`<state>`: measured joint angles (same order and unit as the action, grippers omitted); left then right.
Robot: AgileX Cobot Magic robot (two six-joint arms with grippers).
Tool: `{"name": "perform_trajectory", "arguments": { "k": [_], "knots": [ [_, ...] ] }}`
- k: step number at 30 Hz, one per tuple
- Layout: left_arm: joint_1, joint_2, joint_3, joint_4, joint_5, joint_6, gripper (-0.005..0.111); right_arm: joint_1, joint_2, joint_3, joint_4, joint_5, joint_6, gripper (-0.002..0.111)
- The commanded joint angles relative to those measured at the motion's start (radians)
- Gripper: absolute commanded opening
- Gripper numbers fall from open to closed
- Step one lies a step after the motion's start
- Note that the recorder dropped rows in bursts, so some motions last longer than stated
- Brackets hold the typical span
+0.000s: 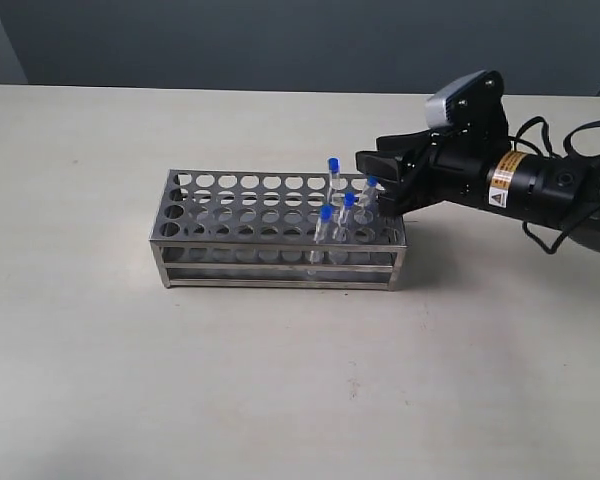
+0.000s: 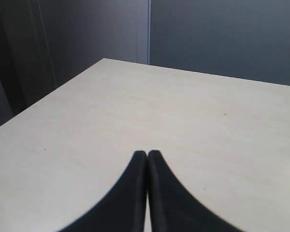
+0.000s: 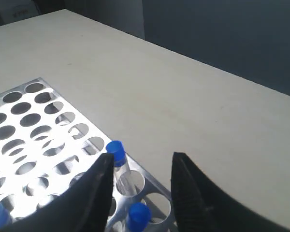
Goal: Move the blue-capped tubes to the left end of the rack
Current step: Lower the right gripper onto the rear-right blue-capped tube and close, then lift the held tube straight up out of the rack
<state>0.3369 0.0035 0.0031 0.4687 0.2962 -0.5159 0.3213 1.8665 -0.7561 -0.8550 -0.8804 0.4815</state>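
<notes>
Four slim, clear blue-capped tubes (image 1: 349, 206) stand at the steel rack (image 1: 230, 211), 3 o'clock end; right gripper (image 3: 141, 160) hovers parted nearby, left gripper (image 2: 147, 154) pinched closed, empty.

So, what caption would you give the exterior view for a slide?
Right arm, jaws open, poised beside four blue-capped tubes at the rack's right end.

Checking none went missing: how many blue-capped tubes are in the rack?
4 clear blue-capped tubes, all at the right end of the stainless-steel rack: one at the back, one beside the open right gripper, one in the middle, one nearest the front.
</notes>
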Motion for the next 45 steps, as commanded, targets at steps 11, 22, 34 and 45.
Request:
{"name": "perform_trajectory", "arguments": {
  "k": [11, 22, 34, 45],
  "knots": [
    [0.002, -0.004, -0.003, -0.003, -0.005, -0.001, 0.001, 0.001, 0.071, 0.004, -0.013, -0.013, -0.041, 0.039],
    [0.002, -0.004, -0.003, -0.003, -0.005, -0.001, 0.001, 0.001, 0.073, 0.004, -0.011, -0.045, -0.039, 0.006],
    [0.002, -0.004, -0.003, -0.003, -0.005, -0.001, 0.001, 0.001, -0.031, 0.004, -0.016, -0.022, -0.033, 0.0],
    [0.002, -0.004, -0.003, -0.003, -0.005, -0.001, 0.001, 0.048, -0.303, -0.112, -0.122, 0.083, 0.18, 0.0]
  ]
}}
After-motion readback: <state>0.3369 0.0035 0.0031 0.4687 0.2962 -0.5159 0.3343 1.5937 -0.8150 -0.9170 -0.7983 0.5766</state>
